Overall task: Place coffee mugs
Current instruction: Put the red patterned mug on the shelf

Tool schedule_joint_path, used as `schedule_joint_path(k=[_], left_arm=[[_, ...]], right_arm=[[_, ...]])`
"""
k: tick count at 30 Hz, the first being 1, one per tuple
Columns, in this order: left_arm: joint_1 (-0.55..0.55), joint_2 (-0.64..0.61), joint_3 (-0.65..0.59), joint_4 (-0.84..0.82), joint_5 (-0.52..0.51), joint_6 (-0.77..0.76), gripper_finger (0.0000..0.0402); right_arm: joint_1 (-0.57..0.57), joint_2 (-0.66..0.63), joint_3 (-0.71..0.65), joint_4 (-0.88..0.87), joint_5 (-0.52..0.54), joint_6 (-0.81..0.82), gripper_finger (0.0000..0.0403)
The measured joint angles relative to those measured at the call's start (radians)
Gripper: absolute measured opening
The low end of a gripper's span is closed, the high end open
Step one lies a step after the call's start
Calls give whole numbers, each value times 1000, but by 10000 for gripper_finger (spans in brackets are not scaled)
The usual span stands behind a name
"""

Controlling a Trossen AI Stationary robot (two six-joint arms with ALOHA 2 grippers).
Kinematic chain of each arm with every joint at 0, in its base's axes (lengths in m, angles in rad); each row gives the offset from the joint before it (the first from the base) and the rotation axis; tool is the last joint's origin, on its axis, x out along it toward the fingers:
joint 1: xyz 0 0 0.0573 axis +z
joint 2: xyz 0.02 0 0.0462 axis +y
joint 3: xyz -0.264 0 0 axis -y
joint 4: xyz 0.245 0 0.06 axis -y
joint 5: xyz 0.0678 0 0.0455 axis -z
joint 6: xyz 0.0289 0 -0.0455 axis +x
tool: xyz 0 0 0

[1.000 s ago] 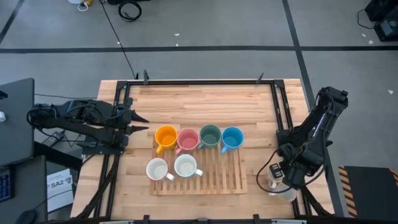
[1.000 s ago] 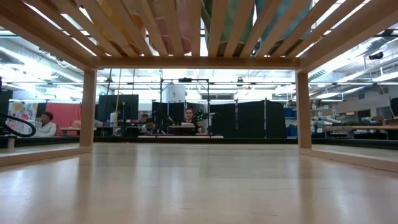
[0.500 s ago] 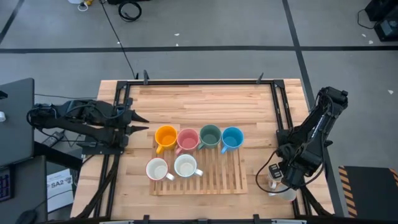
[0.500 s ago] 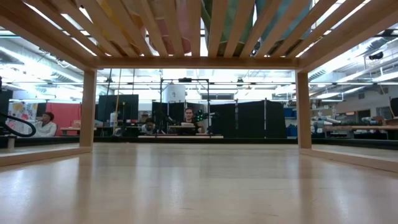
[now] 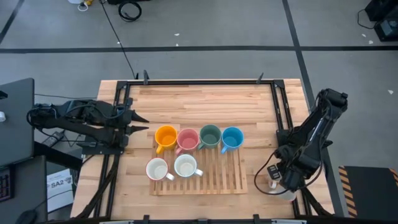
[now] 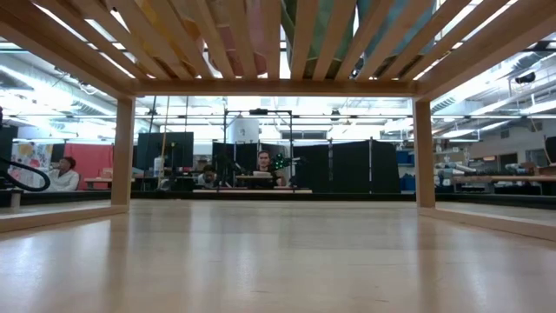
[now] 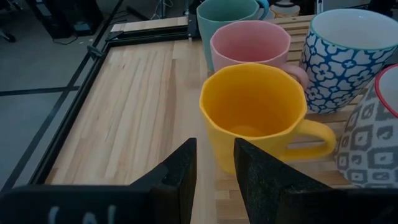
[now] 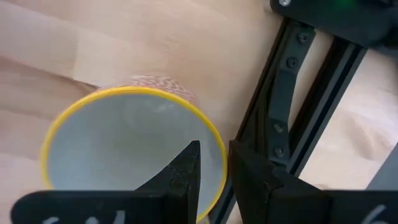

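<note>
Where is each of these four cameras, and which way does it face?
High view: overhead, facing straight down at the slatted rack, both arms showing.
Low view: table height, under the rack slats, facing the room; no arm.
Left wrist view: between the left gripper's fingers, facing the orange mug.
Right wrist view: above a yellow-rimmed mug, right gripper straddling its rim.
High and left wrist views share the orange mug.

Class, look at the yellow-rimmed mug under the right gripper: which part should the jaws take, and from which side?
Grip the thin rim wall of the yellow-rimmed mug, coming from above. It stands upright with its mouth open to the right gripper, whose narrowly parted jaws straddle the rim beside the black frame rail. No handle shows.
</note>
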Motion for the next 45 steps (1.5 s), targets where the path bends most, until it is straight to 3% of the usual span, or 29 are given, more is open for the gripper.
schedule_joint_path(k=[15, 24, 29, 45], left_arm=[[0, 0, 0, 0, 0, 0, 114], [0, 0, 0, 0, 0, 0, 114], [0, 0, 0, 0, 0, 0, 114], [0, 0, 0, 0, 0, 0, 114]], right_arm=[[0, 112, 0, 25, -10, -59, 88], [0, 109, 6, 28, 5, -59, 32], [-2, 109, 5, 25, 34, -61, 32], [-82, -43, -3, 0, 45, -147, 30]])
